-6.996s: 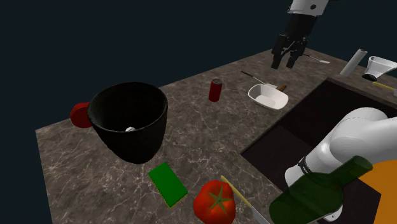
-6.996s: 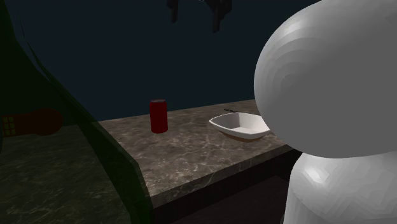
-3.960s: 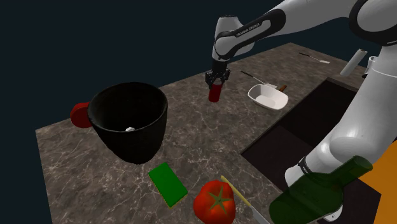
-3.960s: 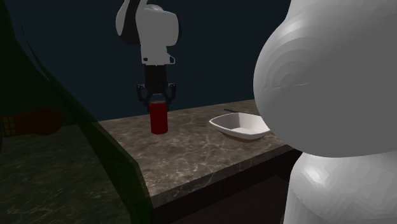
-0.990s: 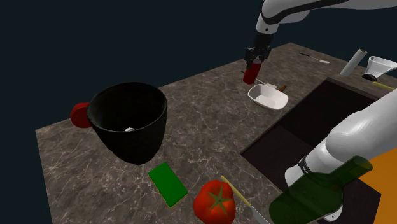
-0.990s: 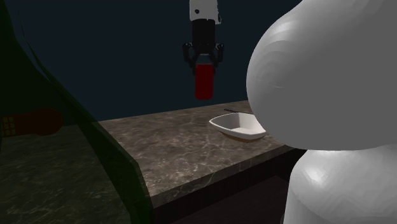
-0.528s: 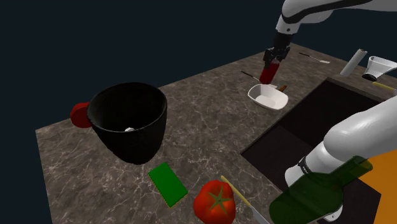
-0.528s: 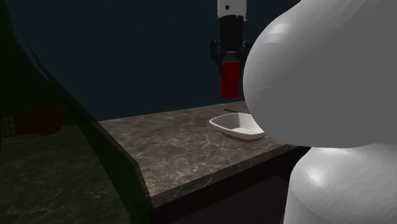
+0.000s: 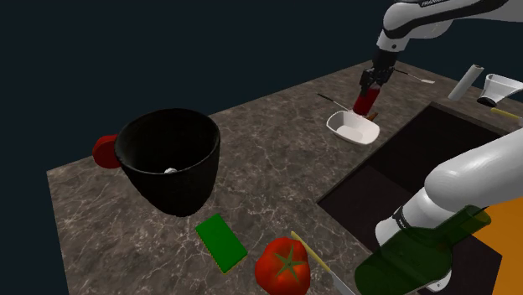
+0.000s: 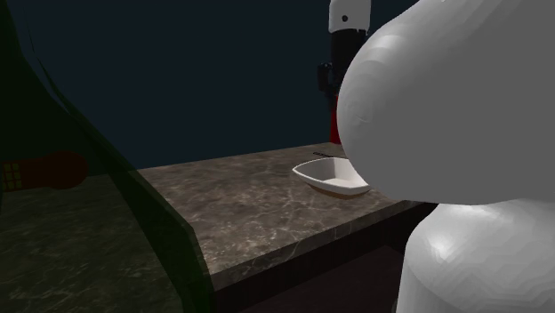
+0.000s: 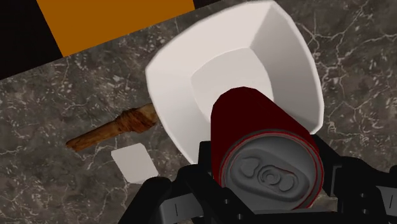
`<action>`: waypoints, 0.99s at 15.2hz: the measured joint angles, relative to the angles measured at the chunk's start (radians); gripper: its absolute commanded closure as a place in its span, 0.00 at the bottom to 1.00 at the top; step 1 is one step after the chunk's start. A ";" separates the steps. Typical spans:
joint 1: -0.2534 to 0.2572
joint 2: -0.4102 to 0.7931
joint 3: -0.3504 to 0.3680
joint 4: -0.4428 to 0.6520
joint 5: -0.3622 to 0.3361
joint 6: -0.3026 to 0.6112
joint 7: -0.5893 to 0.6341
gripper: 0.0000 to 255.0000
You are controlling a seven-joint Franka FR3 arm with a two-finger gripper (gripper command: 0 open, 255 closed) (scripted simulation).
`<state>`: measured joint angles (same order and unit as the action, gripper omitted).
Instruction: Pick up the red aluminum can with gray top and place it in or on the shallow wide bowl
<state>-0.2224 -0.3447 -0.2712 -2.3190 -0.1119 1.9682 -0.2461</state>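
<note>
The red can point(image 9: 363, 102) with its grey top point(image 11: 275, 170) hangs in the air, clasped by my black gripper point(image 9: 370, 85). It hovers just above the far side of the shallow white bowl point(image 9: 354, 127), which rests on the dark marble counter point(image 9: 277, 176). In the wrist view the fingers point(image 11: 205, 159) press the can's point(image 11: 254, 121) sides, and the bowl point(image 11: 191, 70) lies directly below it. In the second exterior view the bowl point(image 10: 332, 178) sits near the counter's edge, and the white arm in front hides most of the gripper point(image 10: 327, 76).
A large black pot point(image 9: 172, 159) stands at the shoulder view's left, with a green block point(image 9: 221, 242) and a tomato point(image 9: 283, 266) nearer the front. A dark sink point(image 9: 419, 159) opens right of the bowl. A wood-handled tool point(image 11: 114, 129) lies beside the bowl.
The gripper has carried the can toward the shoulder view's right and a little lower, from above the open counter to just over the bowl. The grip has not changed.
</note>
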 measured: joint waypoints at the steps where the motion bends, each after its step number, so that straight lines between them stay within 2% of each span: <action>1: 0.000 0.004 -0.001 -0.010 0.000 0.013 0.000 1.00; 15: 0.000 0.073 -0.018 -0.129 0.003 0.201 -0.006 1.00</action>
<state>-0.2224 -0.2718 -0.2891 -2.4484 -0.1085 2.1695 -0.2518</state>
